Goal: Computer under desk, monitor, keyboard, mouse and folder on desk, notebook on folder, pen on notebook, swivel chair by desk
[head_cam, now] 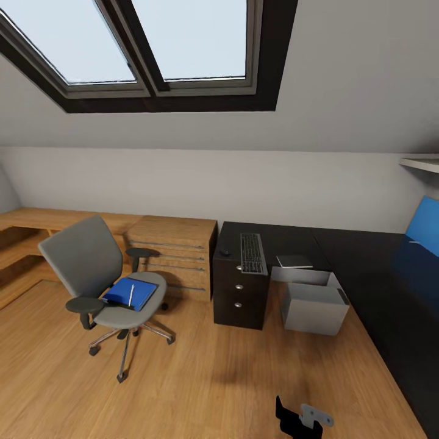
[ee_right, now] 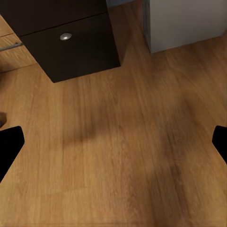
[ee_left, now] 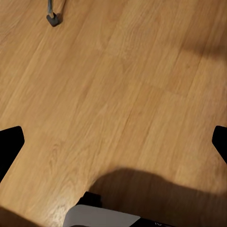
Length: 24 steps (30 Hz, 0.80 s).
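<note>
The flat blue rectangular folder (head_cam: 130, 293) lies on the seat of the grey swivel chair with dark armrests and a five-legged chrome base (head_cam: 91, 268). A thin white pen (head_cam: 131, 295) rests on it, its long axis running roughly front to back along the seat. Whether the blue slab is the folder alone or has the notebook on it I cannot tell.

Right of the chair stands a light wooden drawer unit (head_cam: 177, 256). Next to that is the black counter with its three-drawer pedestal (head_cam: 239, 292). A dark flat keyboard (head_cam: 253, 252) lies on that counter with its long axis pointing away from the robot, a small dark mouse (head_cam: 225, 252) just to its left. A thin grey slab (head_cam: 294, 261) — a notebook or similar, too flat to name — lies to its right. Under the counter sits a pale grey boxy computer case (head_cam: 314, 303).

The turning relation: the chair and folder lie ahead and to the robot's left, well apart from both arms across open wooden plank floor (head_cam: 201, 390), so the left arm is probably the nearer one once the base closes in.

The left claw (ee_left: 113, 142) hangs over bare floor, its dark tips spread wide at the frame edges — open and empty. The right claw (ee_right: 113, 142) is likewise spread and empty, looking down at floor before the pedestal's lowest drawer.
</note>
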{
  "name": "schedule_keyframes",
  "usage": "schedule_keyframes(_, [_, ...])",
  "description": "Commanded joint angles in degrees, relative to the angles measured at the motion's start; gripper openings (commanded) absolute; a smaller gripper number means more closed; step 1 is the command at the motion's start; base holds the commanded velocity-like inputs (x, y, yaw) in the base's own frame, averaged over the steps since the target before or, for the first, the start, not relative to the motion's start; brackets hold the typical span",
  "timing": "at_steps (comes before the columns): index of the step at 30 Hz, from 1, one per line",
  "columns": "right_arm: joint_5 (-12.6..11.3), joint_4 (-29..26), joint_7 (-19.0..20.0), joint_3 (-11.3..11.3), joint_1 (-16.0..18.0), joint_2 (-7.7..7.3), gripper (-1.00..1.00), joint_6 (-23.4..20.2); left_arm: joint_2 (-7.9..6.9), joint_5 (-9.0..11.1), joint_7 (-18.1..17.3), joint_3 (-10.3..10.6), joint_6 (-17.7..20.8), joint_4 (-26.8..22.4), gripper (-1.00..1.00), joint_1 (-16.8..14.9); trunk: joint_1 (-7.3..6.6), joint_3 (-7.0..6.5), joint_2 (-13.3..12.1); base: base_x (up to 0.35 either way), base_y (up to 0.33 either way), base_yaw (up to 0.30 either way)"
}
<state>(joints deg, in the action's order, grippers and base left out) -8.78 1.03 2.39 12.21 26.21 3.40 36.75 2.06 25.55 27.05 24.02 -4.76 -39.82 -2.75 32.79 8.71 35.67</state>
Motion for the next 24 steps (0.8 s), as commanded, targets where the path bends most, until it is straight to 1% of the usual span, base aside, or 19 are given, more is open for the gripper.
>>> schedule_keyframes(1, [-0.54, 0.11, 0.25, -0.08, 0.07, 0.01, 1.0, 0.25, -0.05, 0.6, 0.37, 0.36, -0.41, 0.01, 1.0, -0.07, 0.02, 0.1, 0.08, -0.009, 0.0, 0.0])
schedule_keyframes(7, [-0.54, 0.11, 0.25, -0.08, 0.07, -0.01, 1.0, 0.25, 0.04, 0.58, 0.15, 0.28, -0.42, 0.03, 1.0, -0.07, 0.02, 0.1, 0.08, -0.002, 0.0, 0.0])
schedule_keyframes(15, [-0.54, 0.11, 0.25, -0.08, 0.07, 0.02, 1.0, 0.25, 0.16, 0.38, -0.11, 0.68, -0.49, 0.18, 1.0, -0.07, 0.02, 0.1, 0.08, -0.014, 0.0, 0.0])
schedule_keyframes(19, [-0.54, 0.11, 0.25, -0.08, 0.07, 0.02, 1.0, 0.25, 0.15, 0.41, -0.14, 0.7, -0.47, 0.23, 1.0, -0.07, 0.02, 0.1, 0.08, -0.172, 0.0, 0.0])
schedule_keyframes(24, [-0.54, 0.11, 0.29, -0.08, 0.07, 0.03, 1.0, 0.25, 0.19, 0.46, -0.15, 0.74, -0.43, 0.77, 1.0, -0.07, 0.02, 0.1, 0.08, -0.289, 0.0, 0.0])
